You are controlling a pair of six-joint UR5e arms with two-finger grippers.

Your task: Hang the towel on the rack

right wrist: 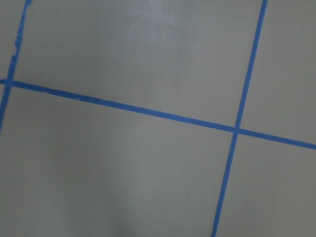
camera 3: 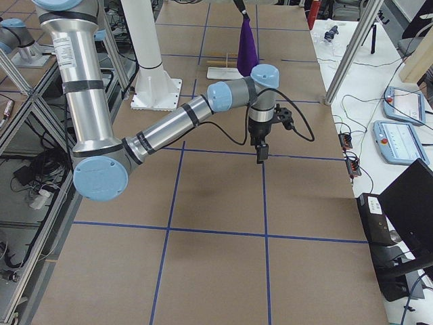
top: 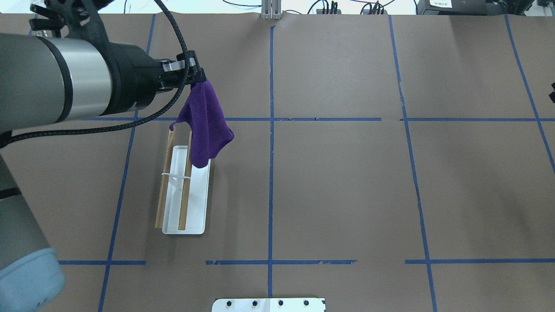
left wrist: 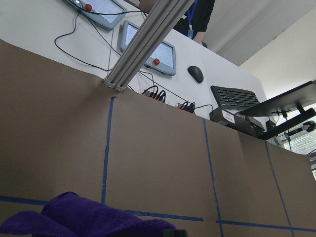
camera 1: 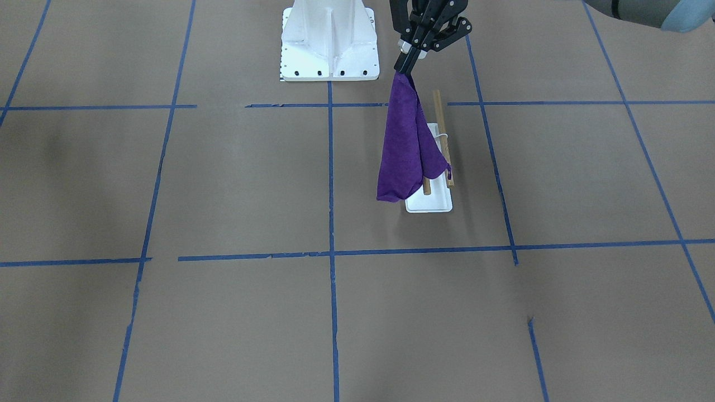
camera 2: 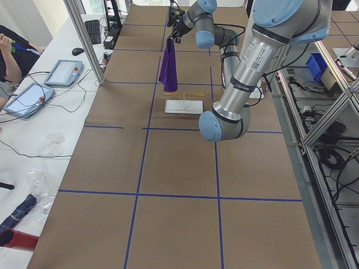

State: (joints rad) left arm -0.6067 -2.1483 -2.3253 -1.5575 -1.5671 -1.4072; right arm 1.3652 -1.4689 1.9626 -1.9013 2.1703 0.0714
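- Left hand (camera 1: 403,66): clamped on top corner of purple terry towel (camera 1: 405,151), which hangs bunched in air.
- Rack, two wooden rails (top: 185,182) over white rectangular tray base (top: 197,208): left half of table, well off every edge.
- Towel's lower hem is over rack's end nearest operator-side edge. Contact with rails cannot be told.
- Right hand (camera 3: 260,157): well apart from rack, open or closed cannot be told.
- Recommended: carry cloth across rail and lower until it falls on both sides, then let go. A one-sided drape will likely slide off.
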